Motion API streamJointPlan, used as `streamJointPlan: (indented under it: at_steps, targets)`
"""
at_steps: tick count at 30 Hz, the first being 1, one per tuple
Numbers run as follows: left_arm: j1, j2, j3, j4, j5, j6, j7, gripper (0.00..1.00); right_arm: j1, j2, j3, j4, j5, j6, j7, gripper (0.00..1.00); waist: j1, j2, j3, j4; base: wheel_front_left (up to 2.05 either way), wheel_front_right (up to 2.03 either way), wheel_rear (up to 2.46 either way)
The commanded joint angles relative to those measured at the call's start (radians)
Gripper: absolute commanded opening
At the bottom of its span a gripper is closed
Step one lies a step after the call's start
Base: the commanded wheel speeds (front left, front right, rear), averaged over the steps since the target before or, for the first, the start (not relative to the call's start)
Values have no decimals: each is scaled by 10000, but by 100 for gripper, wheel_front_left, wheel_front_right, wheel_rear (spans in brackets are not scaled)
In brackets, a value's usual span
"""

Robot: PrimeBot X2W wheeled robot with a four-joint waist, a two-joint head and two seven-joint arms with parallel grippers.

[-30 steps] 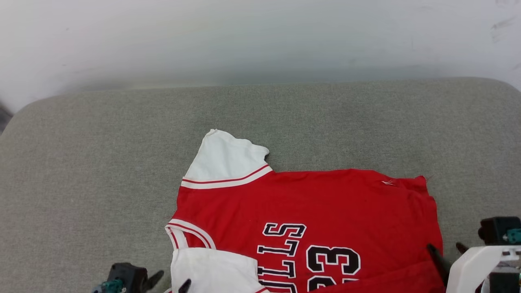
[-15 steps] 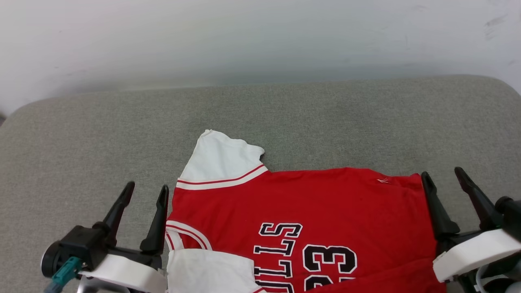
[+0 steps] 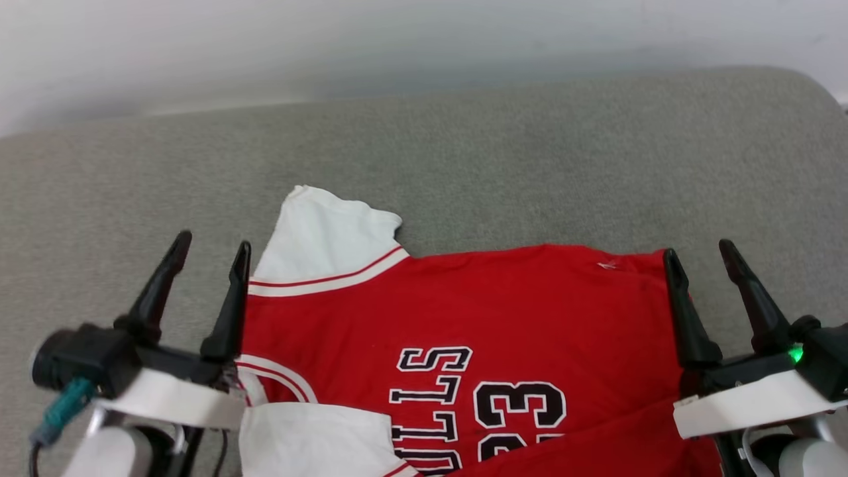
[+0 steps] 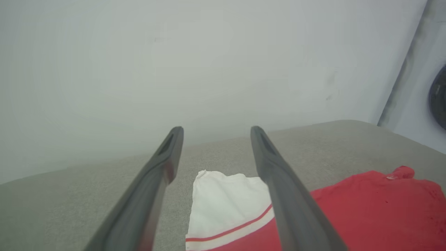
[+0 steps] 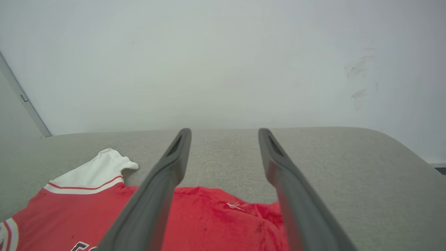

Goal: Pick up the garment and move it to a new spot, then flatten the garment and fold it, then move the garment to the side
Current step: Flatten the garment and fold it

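1. Head view: the garment (image 3: 503, 311) is laid out mostly flat on the grey cushion (image 3: 464, 159), lettering side up. It fills the lower middle of the frame and is cut off by the bottom edge. A red flap is folded over at the lower right, so the flattening probably can't be called finished.
   - The left gripper (image 3: 214, 240) is seen at the lower left, fingers spread wide with nothing pinched. Its inner finger sits just beside the shirt's left edge, below the white sleeve (image 3: 324, 238).
   - The right gripper (image 3: 697, 248) is seen at the lower right, also spread and empty. Its inner finger is lined up over the red corner at the shirt's right edge.
   - Best guess: both are placed at opposite edges so the two sides can be grabbed together.
2. Left wrist view: the sleeve is seen low in the frame, between the two spread fingers. The red body runs off to the lower right behind the right-hand finger. Contact can't be judged from here.
3. Right wrist view: the red edge is framed between the spread fingers at the bottom centre, with the sleeve off at the lower left. The fingers look to be held above the cloth, though touching can't be ruled out.
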Motion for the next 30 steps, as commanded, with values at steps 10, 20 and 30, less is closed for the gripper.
streamJointPlan:
  at_steps: [10,20,30]
  targets:
    - [-4027,2441,-599,1194,-648,-980,3265,100,-861,338,241,168,-74,-4,-574,100,0,0,2053,-1348,0,0,0]
    - [-6567,4457,-1861,2611,-3601,-1035,9808,100,-1208,598,501,313,-41,-4,-870,100,0,0,2895,-2165,0,0,0]
    - [-7215,4816,-2033,2979,-4190,-692,11947,100,-1418,716,715,579,74,-4,-1094,100,0,0,3364,-2577,0,0,0]
